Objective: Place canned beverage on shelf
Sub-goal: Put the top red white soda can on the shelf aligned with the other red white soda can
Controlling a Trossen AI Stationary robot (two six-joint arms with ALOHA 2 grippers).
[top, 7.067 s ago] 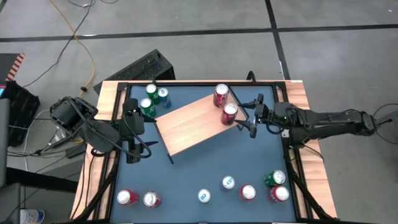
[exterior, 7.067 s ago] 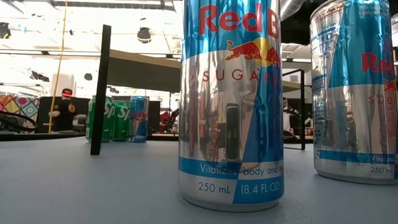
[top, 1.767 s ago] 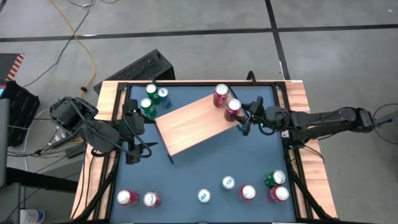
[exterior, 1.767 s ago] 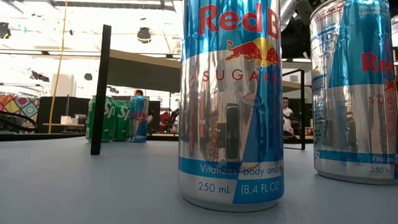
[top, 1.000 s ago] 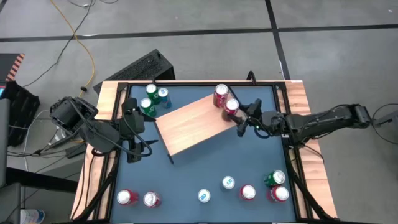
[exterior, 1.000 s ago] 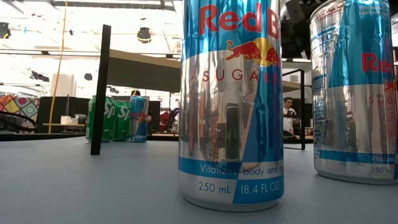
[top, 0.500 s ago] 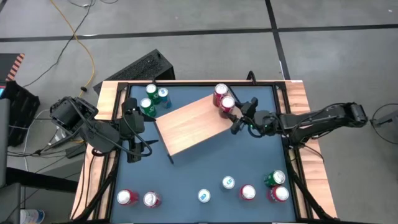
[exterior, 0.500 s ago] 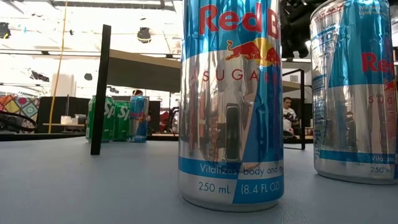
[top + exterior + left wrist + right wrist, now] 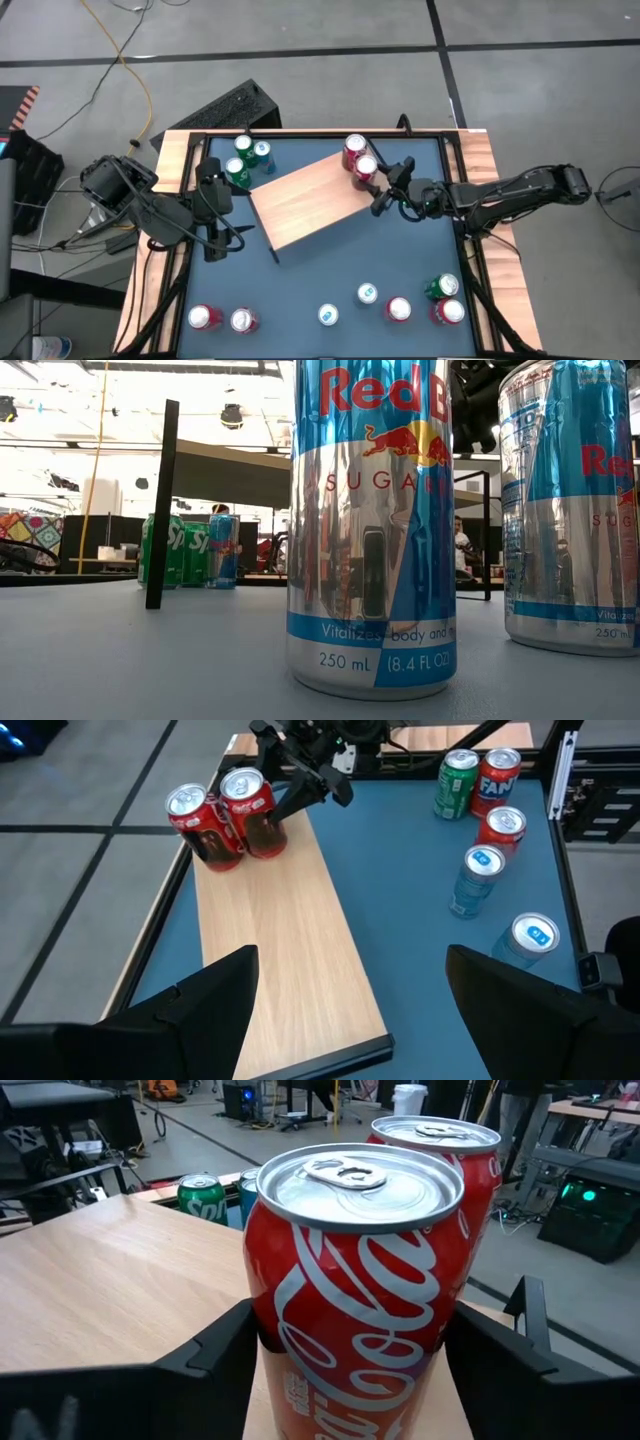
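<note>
The shelf [image 9: 310, 200] is a light wood board standing slantwise in the middle of the blue table. Two red cans stand on its far right end. My right gripper [image 9: 375, 181] reaches in from the table's right and is partly open around the nearer red cola can [image 9: 350, 1290], also seen in the high view [image 9: 366, 167] and the left wrist view [image 9: 247, 808]. The other red can [image 9: 354, 150] stands close behind it. My left gripper [image 9: 350, 1040] waits open over the table's left side [image 9: 225, 225]. My right gripper has the cola can's side wall [image 9: 262, 1330] between its two fingers, one finger [image 9: 215, 1370] on each side of the can's body. The fingers come nearly level from the table's right. The can stands upright with its bottom on the shelf's far right end.
Two green cans and a blue can [image 9: 246, 160] stand at the table's far left. Several more cans [image 9: 400, 308] line the near edge, two of them [image 9: 370, 530] right in front of the low camera. A black shelf leg [image 9: 160, 505] shows there too.
My right gripper has moved a little toward the table's left with the red cola can, bringing it close beside the other red can on the shelf's far right end. The can has stayed upright. In the last half second nothing has shifted.
</note>
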